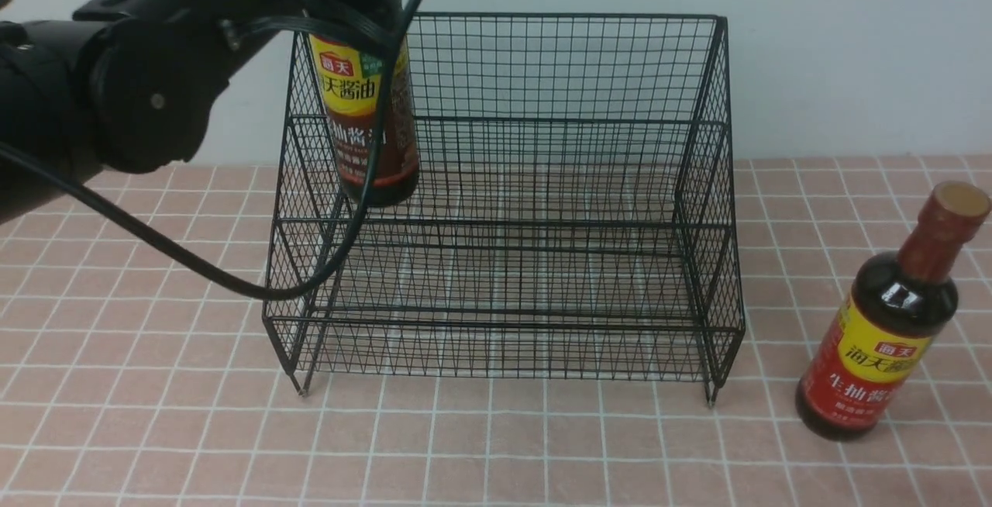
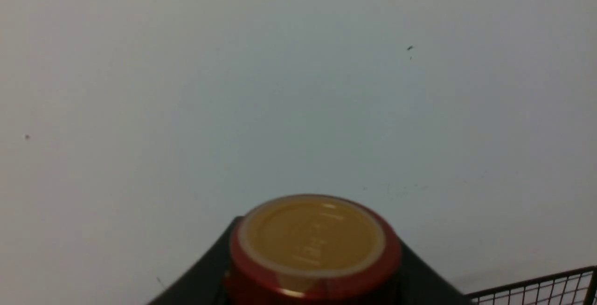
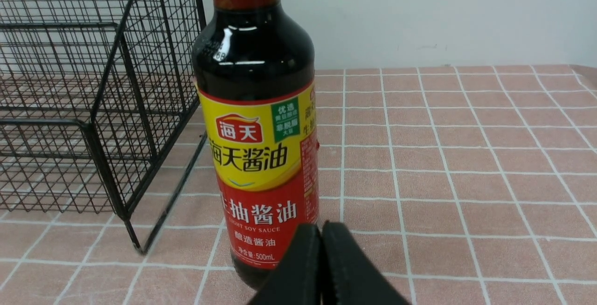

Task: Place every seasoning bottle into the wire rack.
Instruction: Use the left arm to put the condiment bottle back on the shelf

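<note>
My left gripper [image 2: 312, 288] is shut on the neck of a seasoning bottle [image 1: 364, 119] with a yellow-and-brown label. I hold it upright inside the left end of the black wire rack [image 1: 701, 143]. Its base is well above the rack's floor. In the left wrist view its tan cap [image 2: 315, 237] sits between my dark fingers [image 2: 200, 272]. The other seasoning bottle [image 1: 876, 360], yellow-and-red label, stands on the table right of the rack. My right gripper [image 3: 321, 235] is shut and empty just in front of this bottle [image 3: 261, 155].
My left arm [image 1: 139, 81] and its black cable [image 1: 194, 267] hang over the rack's left side. The rack's right side [image 3: 100, 123] stands close to the standing bottle. A corner of the rack [image 2: 536, 291] shows below the pale wall. Pink tiled tabletop [image 1: 504, 445] lies all around.
</note>
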`<control>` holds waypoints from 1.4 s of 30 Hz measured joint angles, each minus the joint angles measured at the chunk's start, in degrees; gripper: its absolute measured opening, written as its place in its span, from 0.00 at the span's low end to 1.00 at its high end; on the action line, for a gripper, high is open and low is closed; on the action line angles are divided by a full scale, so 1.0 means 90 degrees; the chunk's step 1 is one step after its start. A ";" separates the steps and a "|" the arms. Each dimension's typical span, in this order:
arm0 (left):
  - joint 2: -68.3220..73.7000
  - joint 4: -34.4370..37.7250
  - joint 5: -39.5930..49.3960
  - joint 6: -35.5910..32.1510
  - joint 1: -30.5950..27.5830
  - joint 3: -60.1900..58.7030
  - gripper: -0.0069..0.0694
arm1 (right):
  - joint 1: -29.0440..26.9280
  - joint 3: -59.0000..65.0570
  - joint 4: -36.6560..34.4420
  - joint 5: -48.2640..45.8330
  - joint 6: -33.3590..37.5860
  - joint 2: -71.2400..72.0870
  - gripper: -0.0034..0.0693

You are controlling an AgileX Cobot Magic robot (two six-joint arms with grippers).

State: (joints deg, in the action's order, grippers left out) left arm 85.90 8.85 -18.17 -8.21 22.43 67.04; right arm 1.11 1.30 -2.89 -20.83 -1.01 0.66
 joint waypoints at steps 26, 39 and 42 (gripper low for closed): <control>0.0167 -0.0056 0.3225 0.0000 0.0000 0.0053 0.43 | 0.0000 0.0000 0.0000 0.0000 0.0000 0.0000 0.03; 0.0366 -0.0077 0.3149 0.0247 -0.0006 0.0122 0.64 | 0.0000 0.0000 0.0000 0.0000 0.0000 0.0000 0.03; 0.0360 -0.0077 0.3149 0.0267 -0.0006 0.0136 0.74 | 0.0000 0.0000 0.0000 0.0000 0.0000 0.0000 0.03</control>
State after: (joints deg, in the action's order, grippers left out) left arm 89.14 8.16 10.17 -5.81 22.37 68.26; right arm 1.11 1.30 -2.89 -20.83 -1.01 0.66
